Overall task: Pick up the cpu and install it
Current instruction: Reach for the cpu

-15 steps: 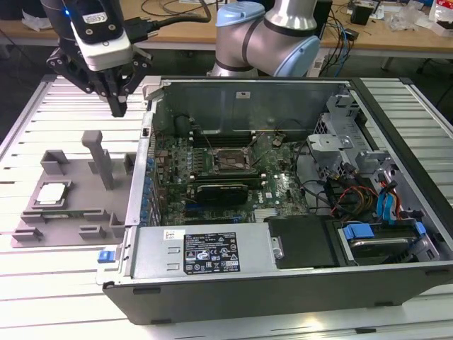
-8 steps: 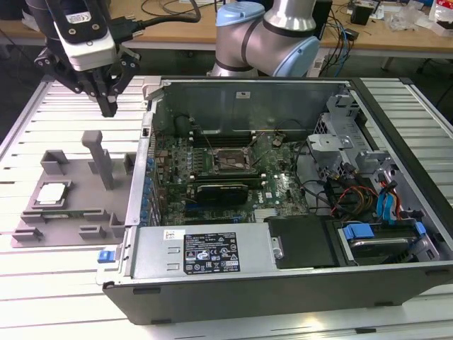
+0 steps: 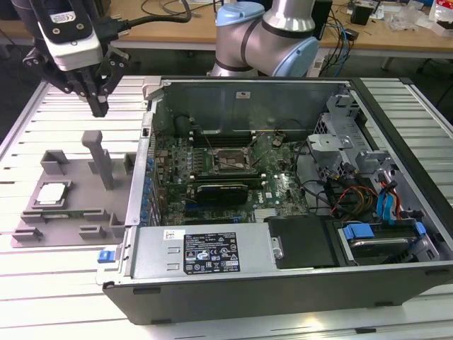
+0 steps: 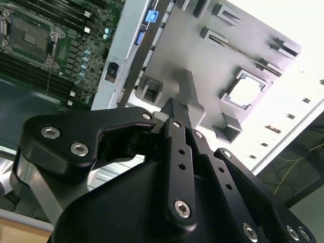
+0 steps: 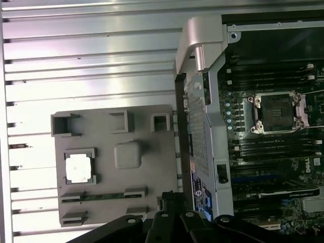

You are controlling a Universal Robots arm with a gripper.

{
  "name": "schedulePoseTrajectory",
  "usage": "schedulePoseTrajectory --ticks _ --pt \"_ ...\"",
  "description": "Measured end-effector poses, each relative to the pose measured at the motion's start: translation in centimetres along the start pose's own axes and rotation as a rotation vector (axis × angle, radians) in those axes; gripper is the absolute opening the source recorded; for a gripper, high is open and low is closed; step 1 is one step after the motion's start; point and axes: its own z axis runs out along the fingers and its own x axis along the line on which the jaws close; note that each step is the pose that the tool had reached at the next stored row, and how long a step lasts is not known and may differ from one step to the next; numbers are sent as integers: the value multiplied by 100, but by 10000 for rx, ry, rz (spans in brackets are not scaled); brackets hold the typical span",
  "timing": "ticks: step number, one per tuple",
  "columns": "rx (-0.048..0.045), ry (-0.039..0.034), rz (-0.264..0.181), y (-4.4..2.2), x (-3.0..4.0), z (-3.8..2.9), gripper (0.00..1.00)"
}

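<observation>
The cpu [image 3: 53, 193] is a silvery square chip lying flat in a recess of the grey plastic fixture [image 3: 74, 212] on the slatted table, at the exterior view's left. It also shows in both wrist views [image 5: 79, 168] [image 4: 245, 91]. My gripper [image 3: 99, 105] hangs high above the fixture's far side, well above the cpu and apart from it. Its black fingers [image 4: 174, 114] are shut together with nothing between them. The empty cpu socket [image 3: 230, 161] lies open on the motherboard inside the computer case [image 5: 277, 112] [image 4: 28, 35].
An upright grey post [image 3: 99, 159] rises from the fixture just below the gripper. The open computer case [image 3: 283, 276] lies to the exterior view's right, its metal side wall [image 3: 141, 177] bordering the fixture. Cables and drive bays [image 3: 368, 191] crowd the case's right part.
</observation>
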Motion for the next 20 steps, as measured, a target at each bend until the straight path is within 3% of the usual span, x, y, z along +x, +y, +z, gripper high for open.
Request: schedulePoseTrajectory --ticks 5,7,10,16,20 --pt "-1 -15 -2 -9 119 -4 11" --pt "-2 -22 0 -15 196 -6 11" --pt "-2 -24 -1 -18 237 -8 11" --pt "-2 -35 -2 -29 393 -13 11" --pt "-11 -59 -3 -42 565 -7 11"
